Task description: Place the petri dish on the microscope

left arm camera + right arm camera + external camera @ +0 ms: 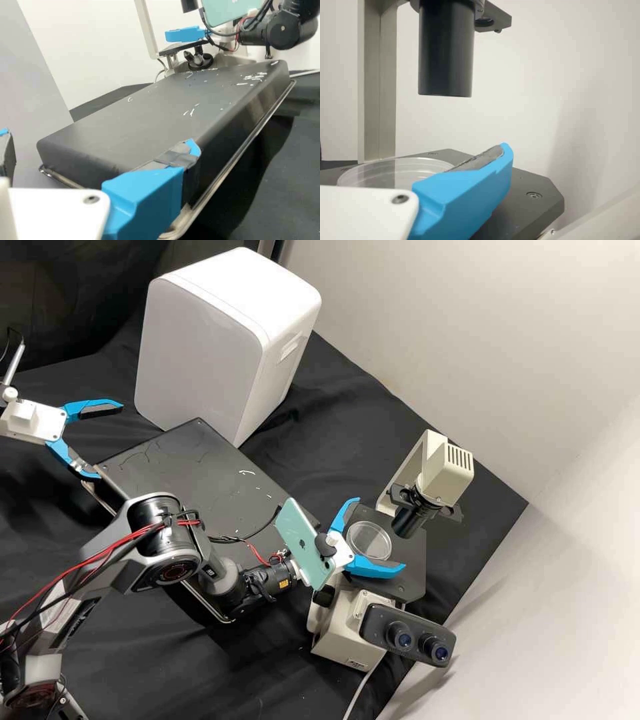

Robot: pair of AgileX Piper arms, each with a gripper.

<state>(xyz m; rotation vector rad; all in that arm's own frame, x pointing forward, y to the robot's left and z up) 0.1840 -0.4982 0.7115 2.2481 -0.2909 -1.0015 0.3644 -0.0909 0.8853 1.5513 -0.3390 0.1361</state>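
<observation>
High view: a cream microscope [347,630] stands near the right edge of the black bench [333,420]. A clear petri dish [368,543] lies flat on its dark stage [417,570], just beside the black lens tube [405,521] hanging from the head. The right gripper [377,535] sits at the stage with its two blue fingers spread wide, one on each side of the dish, not clamping it. Toward the bench's left edge, the left gripper [109,439] hangs at the left corner of a black tray [200,473], fingers apart and holding nothing. A white box [227,333] stands at the back.

Left wrist view: the tray's black pad stretches away from one blue finger [145,200] at its corner, with the microscope beyond the far end.

Right wrist view: the dish rests on the stage below the dark tube. A blue finger [470,192] lies just beside its rim; whether they touch cannot be told.

The placing looks done. What seems left is drawing the right gripper away without nudging the dish.
</observation>
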